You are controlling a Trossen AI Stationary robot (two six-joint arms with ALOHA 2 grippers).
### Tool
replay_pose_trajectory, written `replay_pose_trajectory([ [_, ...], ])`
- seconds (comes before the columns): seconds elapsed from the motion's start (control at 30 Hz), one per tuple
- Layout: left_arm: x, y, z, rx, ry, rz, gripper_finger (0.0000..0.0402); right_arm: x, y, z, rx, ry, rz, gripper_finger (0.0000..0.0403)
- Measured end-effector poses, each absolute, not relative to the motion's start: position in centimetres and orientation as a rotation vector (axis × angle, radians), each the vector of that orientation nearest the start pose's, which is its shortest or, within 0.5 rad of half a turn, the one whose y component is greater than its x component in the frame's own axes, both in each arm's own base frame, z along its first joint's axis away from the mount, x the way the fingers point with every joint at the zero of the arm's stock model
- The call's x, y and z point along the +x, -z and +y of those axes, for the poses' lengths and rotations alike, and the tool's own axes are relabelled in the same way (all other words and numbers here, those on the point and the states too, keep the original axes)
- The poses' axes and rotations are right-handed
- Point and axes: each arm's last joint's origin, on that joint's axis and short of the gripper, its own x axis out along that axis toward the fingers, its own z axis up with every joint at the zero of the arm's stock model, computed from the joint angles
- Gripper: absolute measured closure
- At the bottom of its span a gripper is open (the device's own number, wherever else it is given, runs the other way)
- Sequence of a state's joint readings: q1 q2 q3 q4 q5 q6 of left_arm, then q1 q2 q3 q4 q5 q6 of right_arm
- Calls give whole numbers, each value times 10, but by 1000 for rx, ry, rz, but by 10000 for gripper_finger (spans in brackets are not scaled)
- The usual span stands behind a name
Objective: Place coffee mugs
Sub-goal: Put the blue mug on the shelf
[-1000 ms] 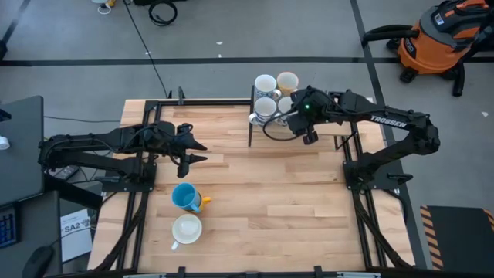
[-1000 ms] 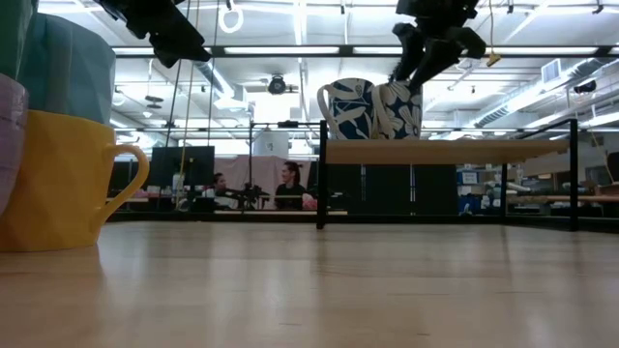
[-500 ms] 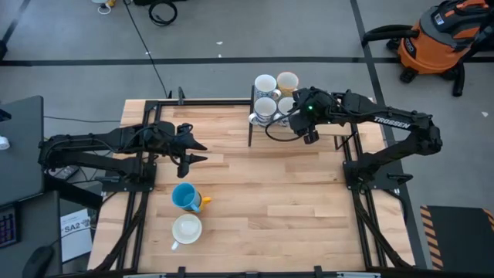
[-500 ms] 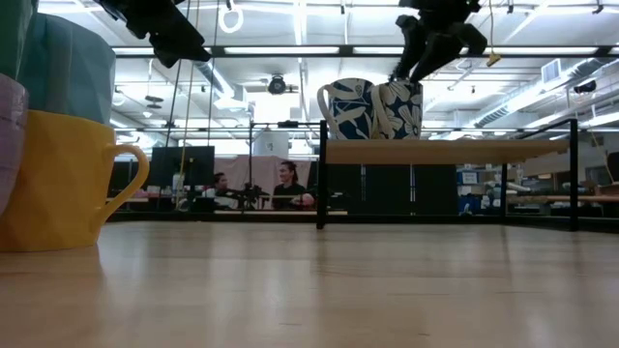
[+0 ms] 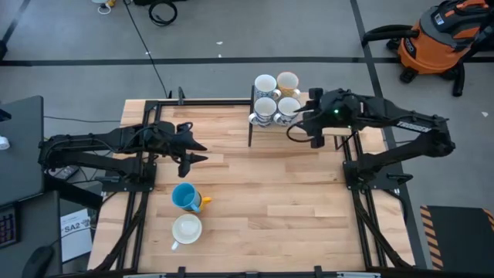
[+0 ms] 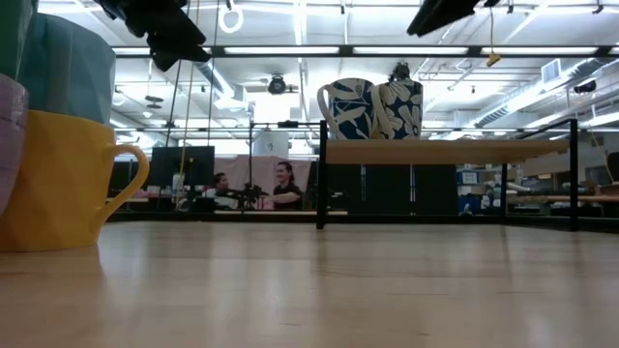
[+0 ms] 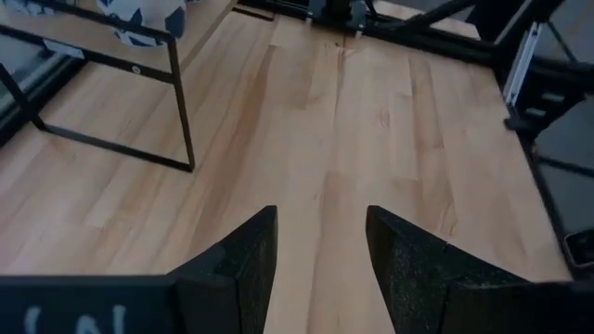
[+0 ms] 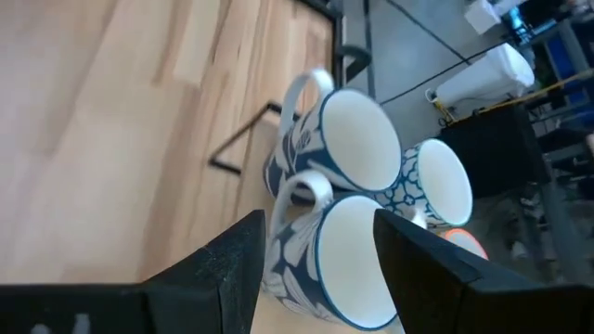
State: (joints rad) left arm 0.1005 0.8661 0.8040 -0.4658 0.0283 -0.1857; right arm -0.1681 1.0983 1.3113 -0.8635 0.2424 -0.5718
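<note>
Four mugs [image 5: 276, 96] are set on the shelf [image 5: 340, 130]; the right gripper [image 5: 312, 128], jaws released, is empty beside them. The blue mug [image 5: 184, 196] is judged next for the left gripper [image 5: 193, 150], jaws released.

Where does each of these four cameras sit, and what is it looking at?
High: overhead, looking down on the table and both arms.
Low: at tabletop height, yellow mug close, arms overhead.
Left wrist: past the open left gripper at bare wood.
Right wrist: past the open right gripper at the patterned mugs, shared with high and low.
</note>
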Motion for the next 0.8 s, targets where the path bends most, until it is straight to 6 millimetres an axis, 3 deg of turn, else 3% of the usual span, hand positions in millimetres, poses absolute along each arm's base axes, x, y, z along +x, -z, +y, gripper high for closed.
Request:
replay_pose_trajectory([
  [0.2,183,-307,18,-304,-135,441,230,188,-399,-31,-375,227,659,195],
  [0.4,189,-323,18,-388,-120,263,230,187,-400,-23,-211,116,611,195],
  [0.8,192,-343,-5,-437,204,117,230,192,-398,-12,-75,25,606,195],
])
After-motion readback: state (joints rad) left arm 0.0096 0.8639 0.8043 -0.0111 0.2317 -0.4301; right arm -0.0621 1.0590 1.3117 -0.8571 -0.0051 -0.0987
